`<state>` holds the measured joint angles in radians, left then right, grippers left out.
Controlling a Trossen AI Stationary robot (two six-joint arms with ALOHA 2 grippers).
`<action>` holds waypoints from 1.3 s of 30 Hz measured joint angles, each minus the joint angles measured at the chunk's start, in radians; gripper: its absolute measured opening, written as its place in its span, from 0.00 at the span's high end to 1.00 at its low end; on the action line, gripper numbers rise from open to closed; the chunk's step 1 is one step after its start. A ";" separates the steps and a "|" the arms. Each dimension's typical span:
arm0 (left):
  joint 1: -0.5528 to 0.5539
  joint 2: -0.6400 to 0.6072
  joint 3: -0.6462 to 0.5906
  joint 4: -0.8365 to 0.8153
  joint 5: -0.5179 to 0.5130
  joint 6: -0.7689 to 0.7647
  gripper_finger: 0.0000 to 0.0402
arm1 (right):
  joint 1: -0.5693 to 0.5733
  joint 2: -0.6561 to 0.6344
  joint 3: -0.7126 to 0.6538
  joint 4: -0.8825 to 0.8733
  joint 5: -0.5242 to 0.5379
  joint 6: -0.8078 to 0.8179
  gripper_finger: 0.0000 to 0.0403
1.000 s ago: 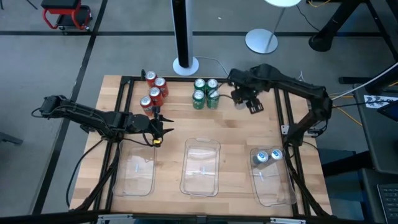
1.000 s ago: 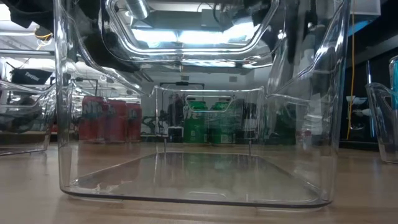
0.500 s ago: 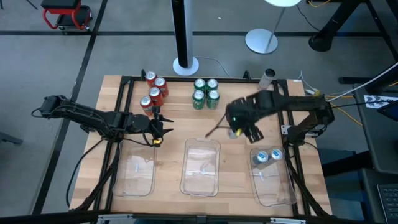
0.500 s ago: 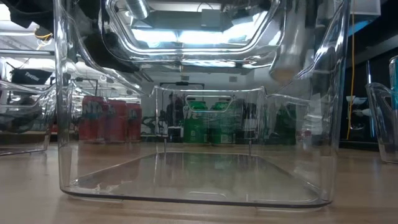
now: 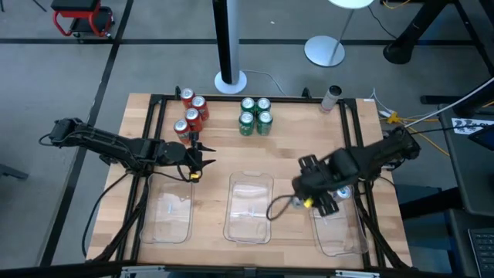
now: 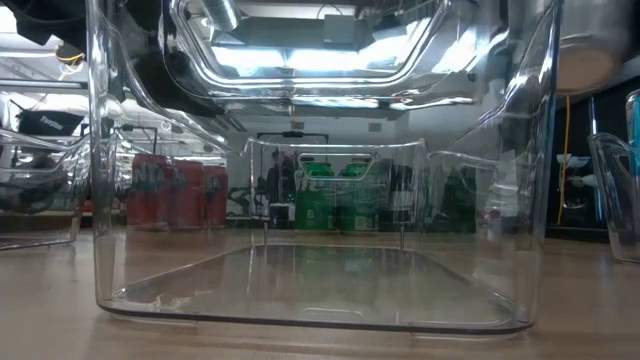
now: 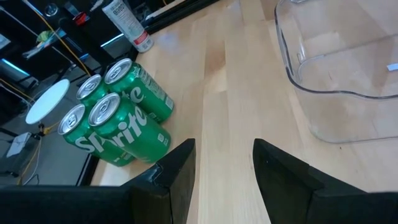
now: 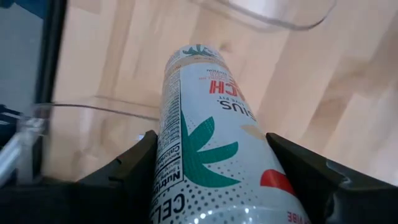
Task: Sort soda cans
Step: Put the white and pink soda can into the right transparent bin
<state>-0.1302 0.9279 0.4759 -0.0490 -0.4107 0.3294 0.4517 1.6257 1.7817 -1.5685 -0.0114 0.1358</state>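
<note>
Red cans (image 5: 191,113) and green cans (image 5: 255,114) stand in clusters by the table's far edge; the green cans (image 7: 118,121) also show in the left wrist view. One silver can (image 5: 332,96) stands alone at the far right. My right gripper (image 5: 320,197) is above the right clear tray (image 5: 340,232), shut on a white can with a green leaf print (image 8: 205,155). Its lower end (image 6: 590,50) shows high in the low view. A can (image 5: 343,191) in that tray is partly hidden by the gripper. My left gripper (image 5: 199,162) is open, near the red cans. My right gripper pinches the white can's side wall (image 8: 186,180) between its two fingers (image 8: 118,174). It comes from above, and the can's length runs along the fingers. The can is lifted clear and hangs below the gripper, its free end (image 8: 196,53) over the tray's rim (image 8: 93,106).
Three clear trays lie in a row along the near side: left (image 5: 168,212), middle (image 5: 248,208) and right. The middle tray (image 6: 320,200) fills the low view. A black frame (image 5: 154,100) borders the table. Bare wood lies between the cans and the trays.
My right gripper has carried the white can from beside the green cans at the far edge toward the near edge, ending above the right tray. As the arm left, the lone silver can at the far right came into view.
</note>
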 joint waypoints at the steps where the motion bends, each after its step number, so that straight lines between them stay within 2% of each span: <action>1: 0.000 0.000 0.000 0.000 0.000 0.003 0.62 | 0.020 0.000 0.000 -0.002 0.000 0.039 0.36; 7: 0.000 0.000 0.000 0.000 0.000 0.014 0.62 | 0.134 0.000 0.000 -0.003 0.006 0.242 0.36; 11: 0.000 0.000 0.000 0.002 0.000 0.021 0.62 | 0.194 0.000 0.000 -0.003 0.045 0.331 0.36; 19: 0.000 0.000 0.000 0.010 0.000 0.042 0.62 | 0.285 0.008 -0.042 -0.003 0.030 0.489 0.36; 25: 0.000 0.000 0.000 0.011 0.000 0.045 0.62 | 0.334 0.008 -0.127 -0.004 -0.084 0.571 0.36; 39: 0.000 0.000 0.000 0.036 0.000 0.067 0.62 | 0.422 0.006 -0.310 -0.002 -0.117 0.670 0.36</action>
<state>-0.1299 0.9279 0.4759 -0.0128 -0.4107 0.3962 0.8738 1.6316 1.4715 -1.5702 -0.1281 0.8057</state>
